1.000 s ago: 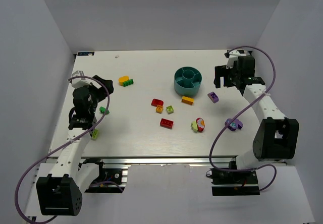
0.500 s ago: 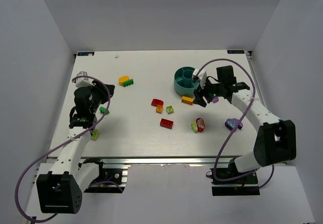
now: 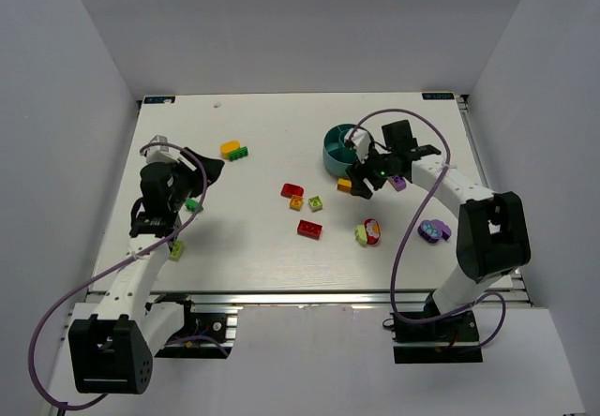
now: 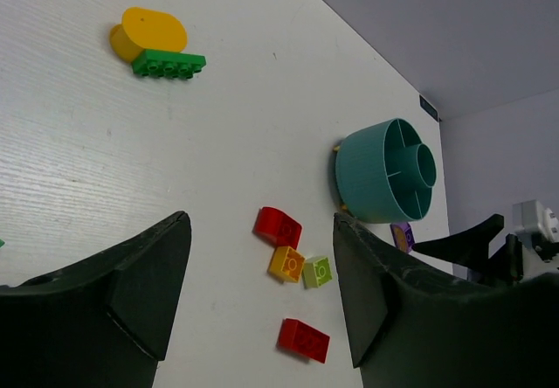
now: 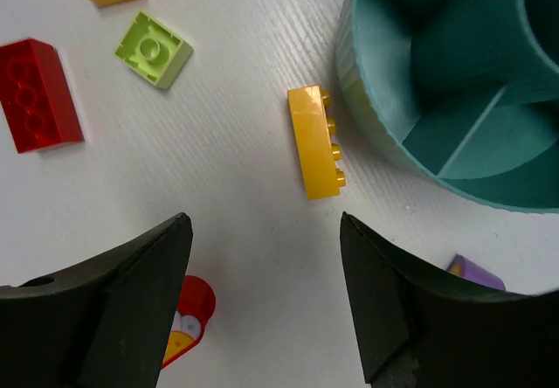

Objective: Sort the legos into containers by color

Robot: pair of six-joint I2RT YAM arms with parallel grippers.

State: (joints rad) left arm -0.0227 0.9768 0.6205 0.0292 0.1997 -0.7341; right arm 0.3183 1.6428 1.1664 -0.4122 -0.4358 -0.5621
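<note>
Your right gripper (image 3: 364, 174) has swung in from the far edge; from above, it hangs over the yellow brick (image 3: 344, 185) just beside the bowl (image 3: 330, 158), far nearer than the left gripper (image 3: 199, 177). Left wrist: those jaws stand wide and empty, well off. Right wrist: wide jaws flank the brick (image 5: 315, 154), whose long axis points straight ahead, so they'd close across its short side.

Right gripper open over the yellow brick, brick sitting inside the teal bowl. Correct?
Not inside. The yellow brick lies on the table beside the teal bowl, just outside its wall; the right wrist view shows it. The right gripper is open over it.
</note>
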